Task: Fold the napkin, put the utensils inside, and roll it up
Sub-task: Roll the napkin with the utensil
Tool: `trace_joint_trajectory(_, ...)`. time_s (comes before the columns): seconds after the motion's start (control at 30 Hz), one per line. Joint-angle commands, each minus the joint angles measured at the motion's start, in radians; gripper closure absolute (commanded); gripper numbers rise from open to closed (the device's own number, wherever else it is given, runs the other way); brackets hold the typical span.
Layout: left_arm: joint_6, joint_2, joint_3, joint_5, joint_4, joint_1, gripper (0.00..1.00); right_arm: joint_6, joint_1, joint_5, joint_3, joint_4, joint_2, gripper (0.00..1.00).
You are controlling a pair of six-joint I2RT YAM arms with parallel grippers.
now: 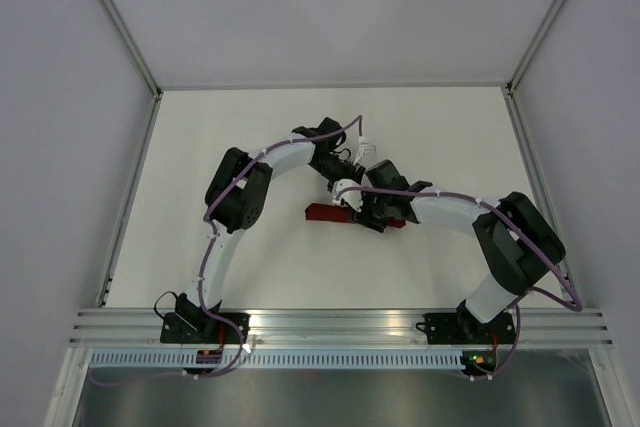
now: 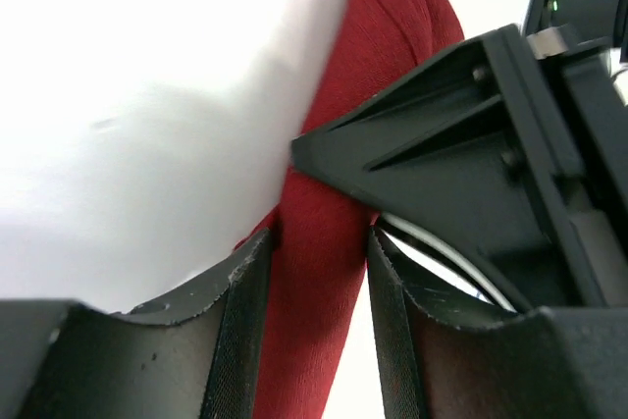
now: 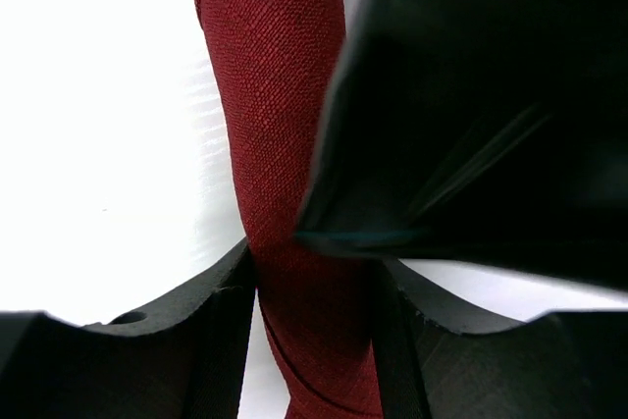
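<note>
One napkin [image 1: 318, 213]: rolled into a narrow dark red cylinder, lying flat near the middle of the table [image 1: 230, 127], with its long axis left to right in the top view (only its ends show past the arms).
Fork: not visible in any view; judged to be wrapped inside the roll, which cannot be confirmed.
Left gripper [image 2: 319, 247]: straddles the roll from the far side. Cloth fills the gap and touches both fingers, but the jaws are opening around the napkin.
Right gripper [image 3: 314, 267]: straddles the same roll just beside the left gripper. Jaws are clamped on the napkin, with cloth against both inner faces.
Gripper spacing: the two heads crowd together over the middle of the roll, each filling part of the other's wrist view.
Step in hand: rolling, at its final stage by the look of it; folding and fork placement are judged complete.
Next move: close the left jaws on the roll again.
Caution: fingers dragged sideways on release could unwind the cloth.
</note>
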Motion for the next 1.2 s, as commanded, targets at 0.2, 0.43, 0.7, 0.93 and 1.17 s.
trace_joint_trajectory(0.2,-0.265,-0.215,-0.02,-0.169,0.218,0.144,0.51,0.168,-0.013,0.032,0.097,-0.097,0.107,0.49)
trace_joint_trajectory(0.43,-0.466,-0.417,-0.237,-0.446,0.399,0.199,0.54,0.335,-0.059,0.022,0.207,-0.149,0.214,0.49)
trace_joint_trajectory(0.7,-0.733,-0.64,-0.64,-0.645,0.676,0.198,0.55,0.539,-0.079,0.03,0.34,-0.176,0.329,0.49)
trace_joint_trajectory(0.93,-0.865,-0.62,-0.79,-0.712,0.861,0.164,0.6,0.687,-0.084,-0.036,0.463,-0.202,0.441,0.49)
trace_joint_trajectory(1.17,-0.932,-0.531,-0.752,-0.766,0.921,0.13,0.6,0.82,-0.084,-0.059,0.515,-0.162,0.497,0.49)
